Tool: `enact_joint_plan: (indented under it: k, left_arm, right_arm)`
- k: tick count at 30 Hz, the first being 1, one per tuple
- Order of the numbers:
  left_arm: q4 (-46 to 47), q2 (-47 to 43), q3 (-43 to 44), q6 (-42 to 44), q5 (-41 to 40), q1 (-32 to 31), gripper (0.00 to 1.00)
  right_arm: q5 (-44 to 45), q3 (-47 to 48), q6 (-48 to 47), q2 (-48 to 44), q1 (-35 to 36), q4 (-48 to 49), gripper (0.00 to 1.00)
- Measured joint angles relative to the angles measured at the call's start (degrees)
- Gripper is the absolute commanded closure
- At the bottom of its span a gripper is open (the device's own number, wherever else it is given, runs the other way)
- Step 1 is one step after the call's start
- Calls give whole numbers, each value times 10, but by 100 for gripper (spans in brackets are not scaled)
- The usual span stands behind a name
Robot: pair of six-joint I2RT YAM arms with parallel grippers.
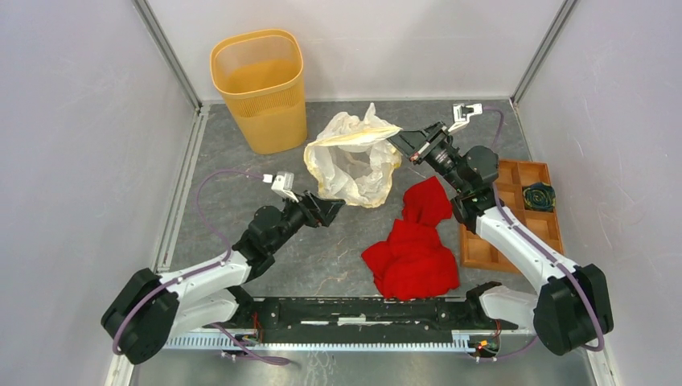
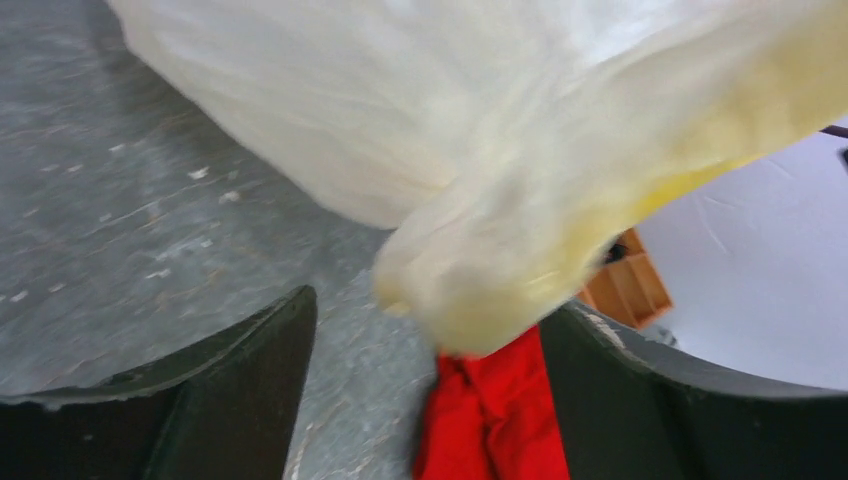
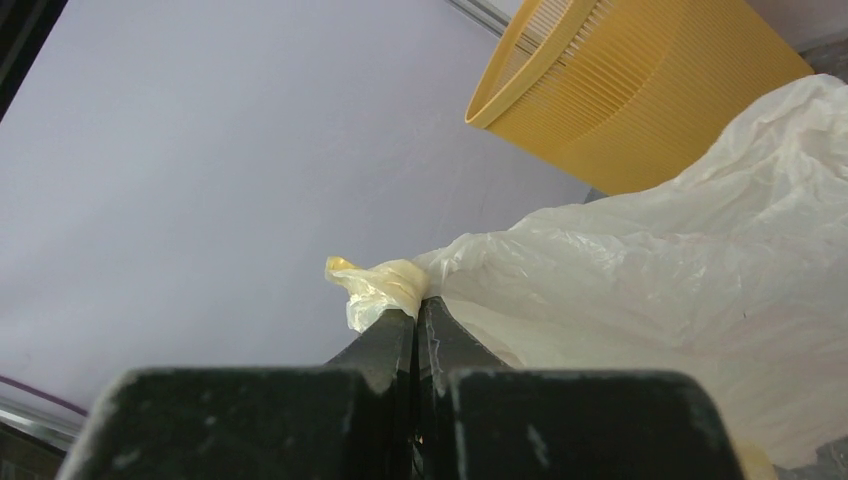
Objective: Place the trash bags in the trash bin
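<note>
The right gripper (image 1: 396, 138) pinches a twisted corner of the trash bag (image 1: 354, 157), which hangs partly raised near the trash bin (image 1: 261, 84). The left gripper (image 1: 331, 206) gapes wide around a lower fold, gripping nothing. It likely needs to close there before both carry the bag over the rim.

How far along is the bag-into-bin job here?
Done: the right claw is shut on a corner of the trash bag. In hand: the open left claw sits at the bag's near edge, gripping nothing. Left: the bag is wholly outside the trash bin, which stands upright beside it.
</note>
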Motion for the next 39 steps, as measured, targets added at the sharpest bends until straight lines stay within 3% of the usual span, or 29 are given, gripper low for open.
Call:
enact_joint_plan:
  k: [3,4,6,10,17,22,25,28,32,34,36,39]
  left_arm:
    - [71,30,0,0,33,0,32]
    - [90,36,0,-1,37,0,40]
    - [111,38,0,-2,40,0,70]
    - [104,37,8,0,30,0,96]
    - [-136,-14,27,-35,-63,1,98]
    - [-299,-35,45,-59,-90,39,98]
    - [-352,3,122,-66,-55,94,98]
    - [-398,94,318,-66,5,141,98]
    - [-405,203,645,-49,108,154,98]
    - [-363,207,750,-33,164,149,98]
    - [-322,170,772,-10,202,137,98]
    - [-268,63,688,28,221,111,98]
  right_arm:
    - [3,0,-5,-8,0,0,100]
    - [3,0,-9,-9,0,0,100]
    - [4,0,-17,-9,0,-4,100]
    - [4,-5,-54,-18,0,-25,100]
    - [15,-84,-235,-61,0,-125,100]
    - [19,-119,-354,1,0,-230,100]
    - [20,-70,-390,54,-3,-290,100]
    - [19,112,-421,120,-9,-384,100]
    - [22,377,-460,147,-11,-417,100]
    - [24,466,-482,115,-11,-389,100]
    - [21,463,-499,41,-10,-337,99]
    - [10,340,-524,-111,-6,-229,99]
